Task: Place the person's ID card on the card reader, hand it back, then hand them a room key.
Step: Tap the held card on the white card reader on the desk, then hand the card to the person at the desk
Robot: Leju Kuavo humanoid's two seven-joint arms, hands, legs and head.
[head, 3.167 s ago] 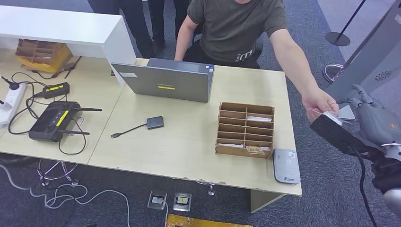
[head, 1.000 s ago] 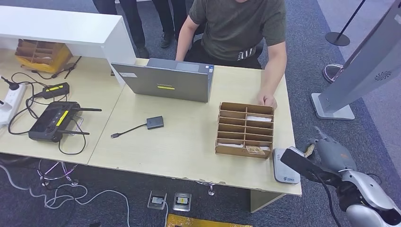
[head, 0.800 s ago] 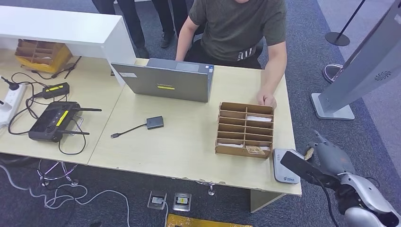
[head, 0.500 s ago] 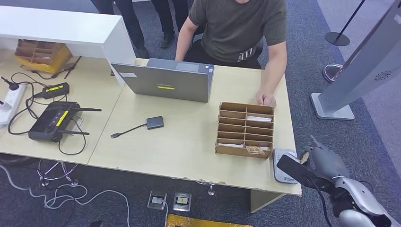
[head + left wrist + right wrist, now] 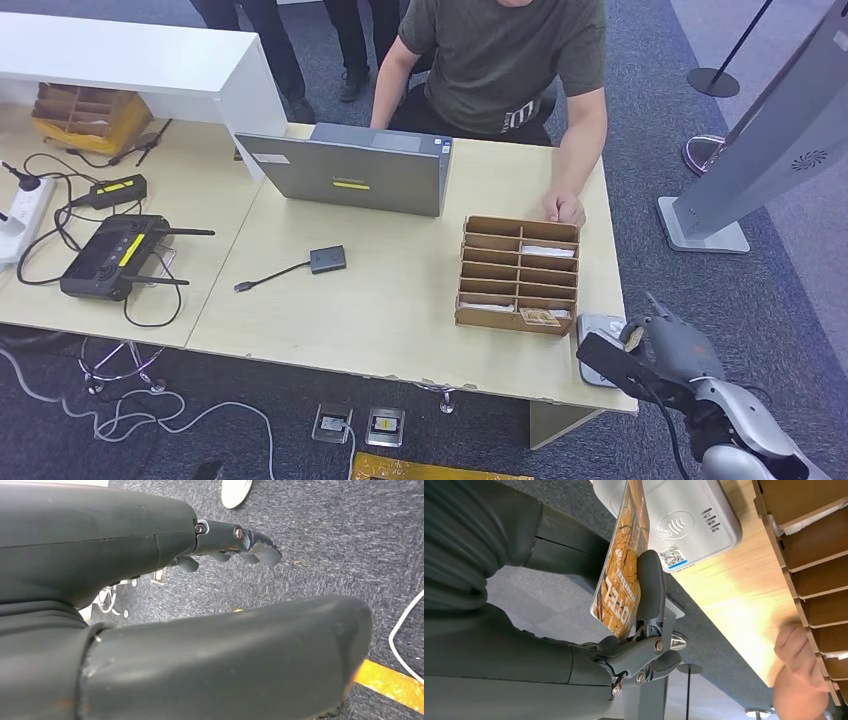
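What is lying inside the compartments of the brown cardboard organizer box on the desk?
The brown cardboard organizer box holds white cards or papers in a few slots and a patterned card at its front edge. Its dividers hide the depths of the other slots.

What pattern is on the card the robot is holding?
The card bears an orange-gold tree-branch print with white lettering, clearest in the right wrist view.

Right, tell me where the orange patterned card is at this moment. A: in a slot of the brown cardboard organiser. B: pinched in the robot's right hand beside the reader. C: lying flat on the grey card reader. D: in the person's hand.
B: the right wrist view shows the orange patterned card held on edge between the thumb and fingers of the right hand, next to the grey card reader, not lying on it.
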